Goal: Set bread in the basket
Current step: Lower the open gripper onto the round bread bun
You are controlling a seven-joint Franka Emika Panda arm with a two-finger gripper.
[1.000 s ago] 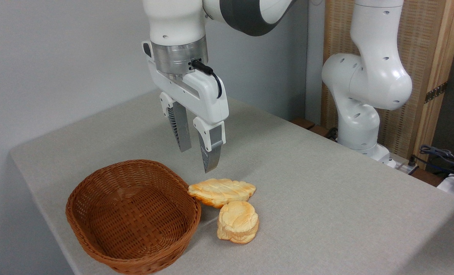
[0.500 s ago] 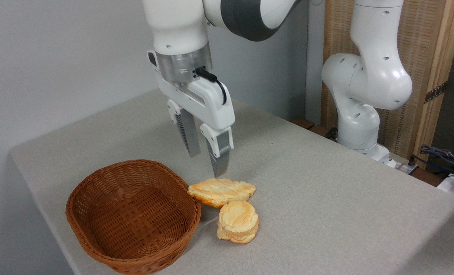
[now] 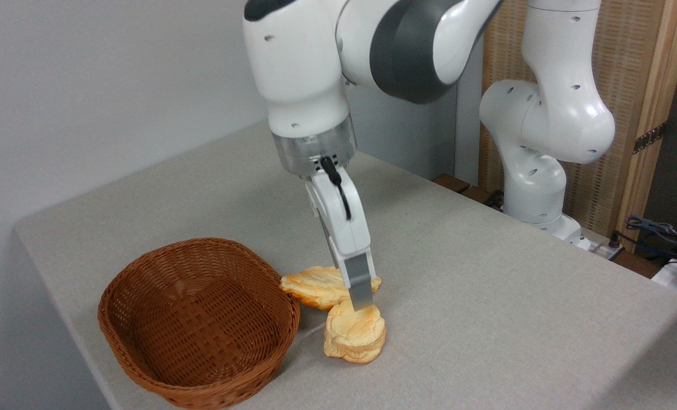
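Basket (image 3: 199, 322) sitting empty at left. Bread (image 3: 354, 334) lying just beside it, on table (image 3: 486, 296). My gripper (image 3: 360, 302) dropping and turning edge-on since a second ago — tip still in the air above bun; finger spread hidden — grasp not yet sure.

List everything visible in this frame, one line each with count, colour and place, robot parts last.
bread: one, golden-orange top with pale yellow sides, on the table right of the basket.
leaf-shaped bread: one, golden, just behind the bun, partly hidden by the gripper.
basket: one, reddish-brown wicker, near the table's front left, nothing in it.
table: one, grey.
cables: several, dark, far right edge.
wooden panel: one, tan, behind the arm.
gripper: one, white with grey fingers seen edge-on, tips in the air above the bun.
arm: one, white and grey, base at right.
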